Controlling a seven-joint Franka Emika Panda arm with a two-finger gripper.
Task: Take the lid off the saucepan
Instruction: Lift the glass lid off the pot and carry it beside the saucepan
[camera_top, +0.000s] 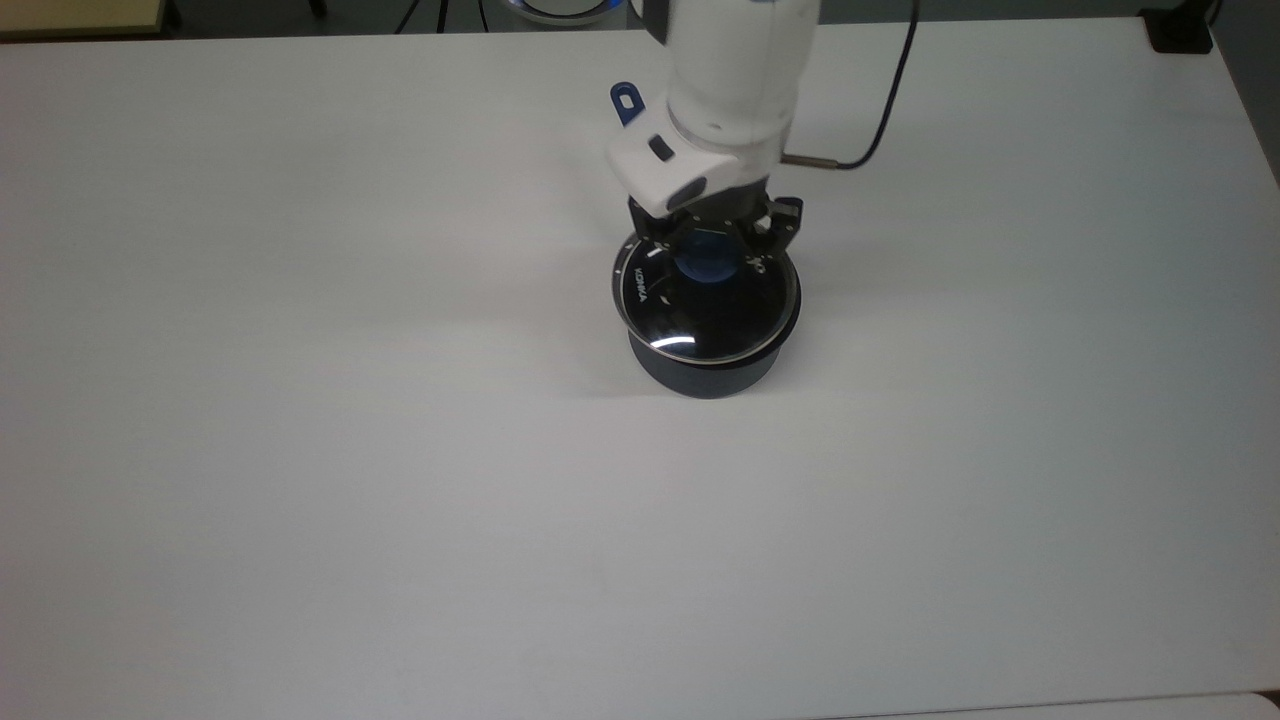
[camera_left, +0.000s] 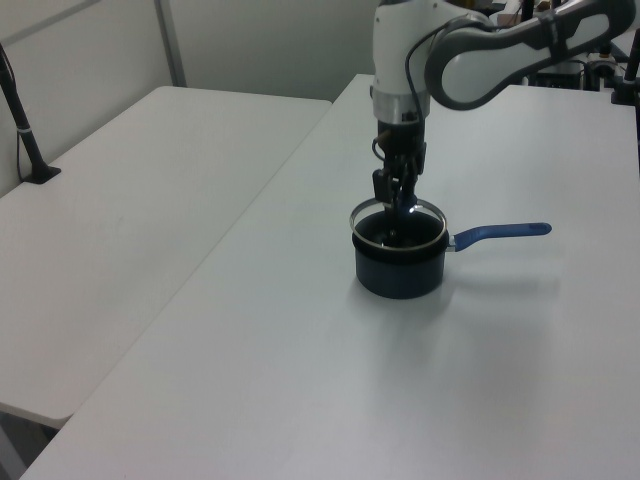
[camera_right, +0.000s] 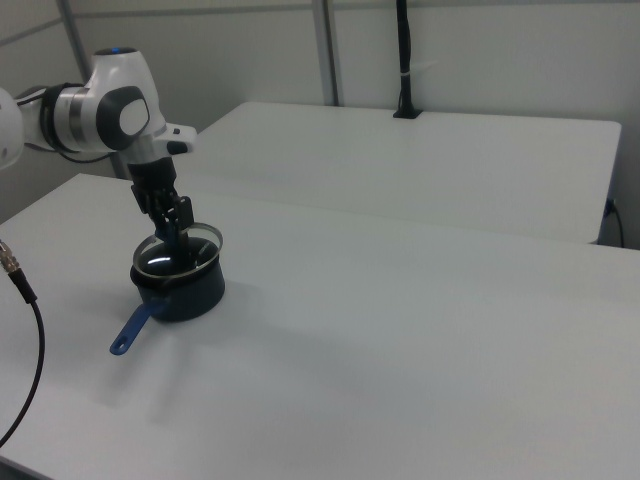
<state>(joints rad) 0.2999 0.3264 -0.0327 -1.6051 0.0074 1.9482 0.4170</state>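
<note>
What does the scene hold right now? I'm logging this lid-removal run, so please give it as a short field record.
gripper: gripper shut on the lid's blue knob
lid: lid raised just clear of the pan, roughly level, directly above it
saucepan: saucepan upright on the table, handle toward the left view's right
table: white table
task state: lid lifted, not yet moved aside
</note>
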